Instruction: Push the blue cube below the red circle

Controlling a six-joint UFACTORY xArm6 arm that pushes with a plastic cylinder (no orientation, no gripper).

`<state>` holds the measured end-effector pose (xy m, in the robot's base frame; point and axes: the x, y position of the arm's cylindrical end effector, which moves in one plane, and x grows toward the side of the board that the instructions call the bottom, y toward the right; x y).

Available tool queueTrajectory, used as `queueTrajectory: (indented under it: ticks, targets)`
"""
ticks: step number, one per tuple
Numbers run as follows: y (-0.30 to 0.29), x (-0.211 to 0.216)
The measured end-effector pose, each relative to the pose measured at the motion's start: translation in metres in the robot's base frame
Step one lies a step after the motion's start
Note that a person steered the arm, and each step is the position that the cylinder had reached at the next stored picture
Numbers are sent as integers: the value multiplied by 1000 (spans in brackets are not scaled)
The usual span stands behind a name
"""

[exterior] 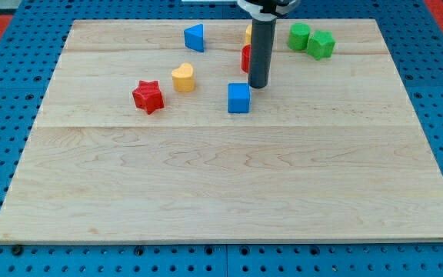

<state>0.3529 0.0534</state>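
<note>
The blue cube [238, 98] sits on the wooden board [221, 177] a little above its middle. The red circle [245, 58] is just above it, mostly hidden behind my rod; only its left edge shows. My tip [258, 85] rests on the board just right of and slightly above the blue cube, close to its upper right corner, and just below the red circle. I cannot tell whether the tip touches the cube.
A red star [148, 96] and a yellow heart [182, 77] lie to the left. A blue triangular block [194, 37] is at the top. A yellow block [248, 32] peeks from behind the rod. A green cylinder [299, 35] and a green star-like block [321, 44] are at top right.
</note>
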Motion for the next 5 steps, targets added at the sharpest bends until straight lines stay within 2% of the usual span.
queueTrajectory:
  ticks: [3, 5]
  targets:
    - [-2, -1]
    - [-29, -1]
